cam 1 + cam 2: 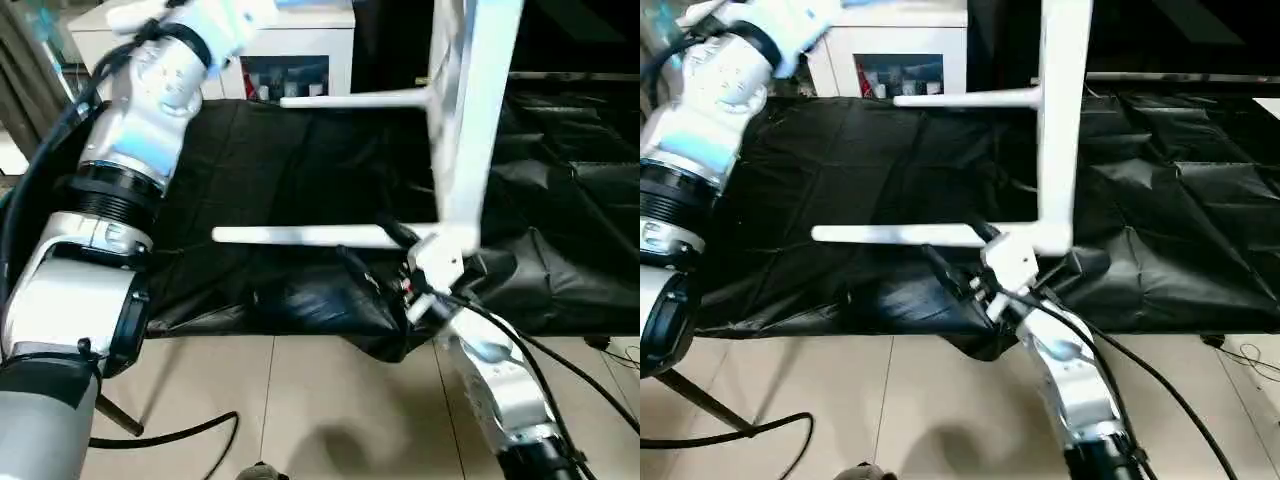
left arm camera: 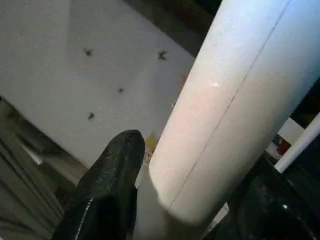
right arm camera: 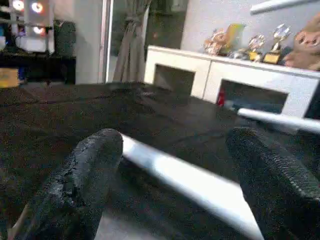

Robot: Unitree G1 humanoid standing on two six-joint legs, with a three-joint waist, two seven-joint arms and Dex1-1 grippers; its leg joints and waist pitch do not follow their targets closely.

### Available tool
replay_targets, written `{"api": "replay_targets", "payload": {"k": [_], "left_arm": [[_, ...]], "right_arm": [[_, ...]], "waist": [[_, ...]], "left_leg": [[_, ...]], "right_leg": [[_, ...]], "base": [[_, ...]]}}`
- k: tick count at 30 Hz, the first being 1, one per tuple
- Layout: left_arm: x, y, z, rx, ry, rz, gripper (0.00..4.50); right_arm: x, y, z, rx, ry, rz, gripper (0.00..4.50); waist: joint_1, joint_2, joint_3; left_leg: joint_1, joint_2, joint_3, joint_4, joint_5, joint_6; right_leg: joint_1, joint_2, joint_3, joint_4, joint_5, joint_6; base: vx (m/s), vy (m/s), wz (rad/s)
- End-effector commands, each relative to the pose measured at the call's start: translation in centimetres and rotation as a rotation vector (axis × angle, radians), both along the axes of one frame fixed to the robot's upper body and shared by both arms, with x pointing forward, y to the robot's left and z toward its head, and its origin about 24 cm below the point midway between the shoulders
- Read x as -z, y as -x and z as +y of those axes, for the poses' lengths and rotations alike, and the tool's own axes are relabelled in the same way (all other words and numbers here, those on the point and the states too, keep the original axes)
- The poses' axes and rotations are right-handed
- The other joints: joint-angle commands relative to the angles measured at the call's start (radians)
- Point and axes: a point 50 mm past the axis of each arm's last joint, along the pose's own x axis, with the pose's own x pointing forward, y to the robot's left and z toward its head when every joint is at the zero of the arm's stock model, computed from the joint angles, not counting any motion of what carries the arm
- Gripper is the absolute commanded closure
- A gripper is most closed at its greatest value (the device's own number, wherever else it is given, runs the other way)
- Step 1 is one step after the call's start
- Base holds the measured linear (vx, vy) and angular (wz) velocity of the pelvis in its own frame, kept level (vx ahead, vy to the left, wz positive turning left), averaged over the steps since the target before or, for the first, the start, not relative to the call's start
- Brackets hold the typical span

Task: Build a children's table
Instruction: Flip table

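The white tabletop (image 1: 470,120) stands on edge above the black-covered surface. Two white legs stick out of it sideways to the left, an upper leg (image 1: 350,100) and a lower leg (image 1: 300,236). My right gripper (image 1: 378,250) is open at the lower leg's socket end. In the right wrist view the leg (image 3: 190,180) runs between its wide-apart fingers (image 3: 85,175) without touching them. My left arm (image 1: 150,110) reaches up past the top of the picture. In the left wrist view my left gripper (image 2: 197,172) is shut on a thick white leg (image 2: 225,100), with one black finger (image 2: 115,175) against it.
A black cloth (image 1: 300,160) covers the work surface and hangs over its front edge. A white cabinet (image 1: 290,50) stands behind it. Cables (image 1: 180,435) lie on the tiled floor (image 1: 300,400) in front. Trophies (image 3: 250,42) sit on a white sideboard.
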Motion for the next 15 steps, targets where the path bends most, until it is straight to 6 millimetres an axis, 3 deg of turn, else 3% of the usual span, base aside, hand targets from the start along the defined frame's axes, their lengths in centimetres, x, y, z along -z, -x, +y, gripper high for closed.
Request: {"api": "replay_targets", "payload": {"k": [1,9,12,15], "left_arm": [[2.0,-0.6,1.6,-0.032,0.271,0.112,2.24],[3.3,-1.1,2.5,-0.090,0.434,0.216,2.24],[3.6,-1.1,2.9,-0.110,0.462,0.224,2.24],[3.7,-1.1,3.1,-0.121,0.486,0.223,2.24]], "right_arm": [[-0.5,0.1,0.2,-0.019,-0.008,-0.009,0.71],[0.0,0.0,-0.2,-0.020,-0.009,0.062,0.71],[1.8,-0.1,-1.3,0.058,0.017,0.197,0.71],[2.8,0.0,-2.1,0.124,-0.046,0.282,0.37]], "waist": [[-0.006,-0.029,-0.064],[-0.006,-0.031,-0.062],[-0.006,-0.030,-0.062],[-0.005,-0.031,-0.064]], "left_leg": [[0.011,0.042,-0.019,-0.075,-0.216,0.040],[0.014,0.040,-0.017,-0.075,-0.225,0.039],[0.012,0.040,-0.018,-0.076,-0.218,0.036],[0.013,0.040,-0.017,-0.075,-0.218,0.033]], "right_leg": [[0.035,-0.055,0.038,-0.081,-0.298,-0.154],[0.035,-0.055,0.038,-0.084,-0.309,-0.157],[0.036,-0.054,0.038,-0.083,-0.314,-0.155],[0.035,-0.056,0.038,-0.084,-0.313,-0.160]], "base": [[0.000,0.000,0.00],[0.000,0.000,0.00],[0.000,0.000,0.00],[0.000,0.000,0.00]]}}
